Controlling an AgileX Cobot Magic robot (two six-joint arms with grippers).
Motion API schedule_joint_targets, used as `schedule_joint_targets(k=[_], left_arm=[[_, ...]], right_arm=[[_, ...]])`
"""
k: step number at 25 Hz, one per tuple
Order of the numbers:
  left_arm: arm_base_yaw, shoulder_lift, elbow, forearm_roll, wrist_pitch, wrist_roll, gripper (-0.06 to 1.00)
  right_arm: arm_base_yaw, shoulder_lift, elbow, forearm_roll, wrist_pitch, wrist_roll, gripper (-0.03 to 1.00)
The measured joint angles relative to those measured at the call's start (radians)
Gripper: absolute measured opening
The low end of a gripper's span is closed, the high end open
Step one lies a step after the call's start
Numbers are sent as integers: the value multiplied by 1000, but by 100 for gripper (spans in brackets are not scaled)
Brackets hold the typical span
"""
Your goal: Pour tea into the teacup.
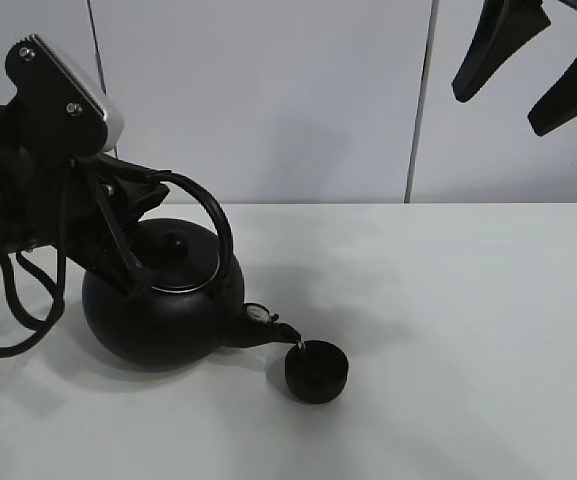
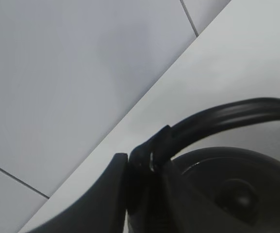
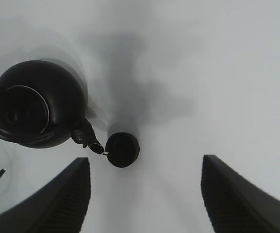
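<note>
Bright, even light; soft shadows on the table; blurred near fingers in the left wrist view.

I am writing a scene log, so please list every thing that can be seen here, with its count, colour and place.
kettle: one, black, on the table's left part, tilted with its spout over the cup
cup: one, black, on the table just right of the kettle
tea: one thin pale trickle, from the spout into the cup
table: one, white, under everything
left gripper: one, black, closed on the kettle's handle
right gripper: one, black, open, high above the table
</note>
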Motion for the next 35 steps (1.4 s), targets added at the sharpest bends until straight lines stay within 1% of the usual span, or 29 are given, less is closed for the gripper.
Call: schedule_joint_targets(k=[9,11,14,19,23,25,27,35], left_arm=[[0,0,0,0,0,5,12],[0,0,0,-8,-1,-15,12],[0,0,3,-42,-17,-110,12],[0,0,50,-70,-138,-320,12],[0,0,115,-132,-151,-487,12],[0,0,152,-145,-151,-533,12],[0,0,184,-155,-150,-558,12],[0,-11,255,-160,-192,-582,12]], right_arm=[[0,0,0,0,-2,0,45],[0,0,0,0,-1,0,45],[0,0,0,0,-1,0,45],[0,0,0,0,-1,0,45],[0,0,0,0,-1,0,45],[0,0,0,0,-1,0,45],[0,0,0,0,-1,0,45],[0,0,0,0,-1,0,45]])
